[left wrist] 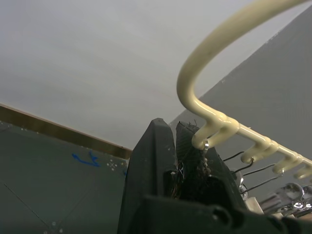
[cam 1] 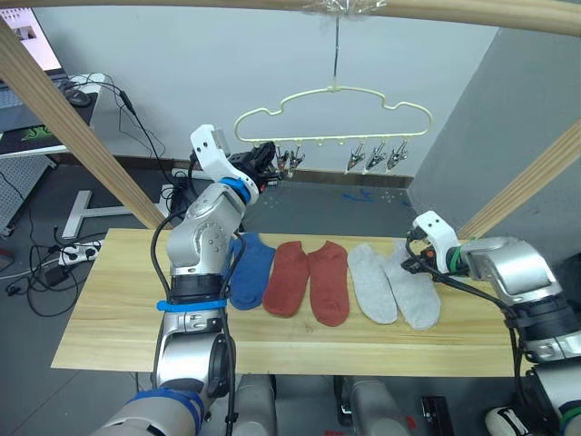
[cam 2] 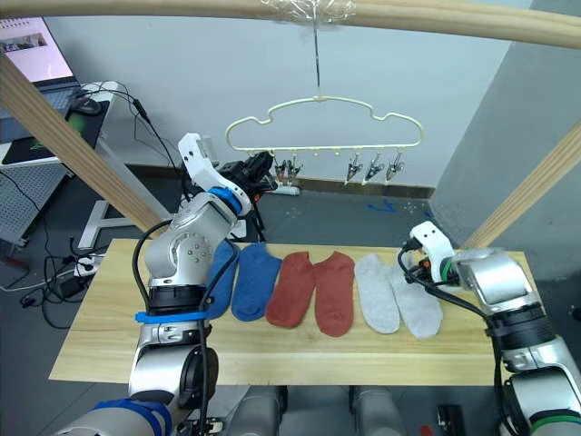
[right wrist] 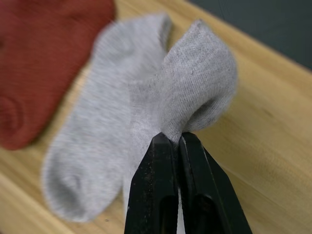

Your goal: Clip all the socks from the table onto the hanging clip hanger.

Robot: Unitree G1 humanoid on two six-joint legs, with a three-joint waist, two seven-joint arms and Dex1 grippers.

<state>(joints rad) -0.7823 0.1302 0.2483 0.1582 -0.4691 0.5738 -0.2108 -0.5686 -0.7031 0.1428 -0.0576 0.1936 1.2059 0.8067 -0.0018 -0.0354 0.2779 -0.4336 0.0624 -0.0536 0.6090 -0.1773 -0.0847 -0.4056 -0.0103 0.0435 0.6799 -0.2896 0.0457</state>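
Note:
Several socks lie side by side on the table: two blue, two rust-red, two light grey. My right gripper moves low over the table's right end, shut on the cuff of the rightmost grey sock, which bunches up at the fingertips. The pale yellow clip hanger hangs from the top beam above the table's far side, with metal clips in a row. My left gripper is raised to the hanger's left end, shut on the leftmost clip.
Slanted wooden beams rise at the left and at the right. A desk with a monitor and cables stands beyond the table's left end. A grey panel stands at the right.

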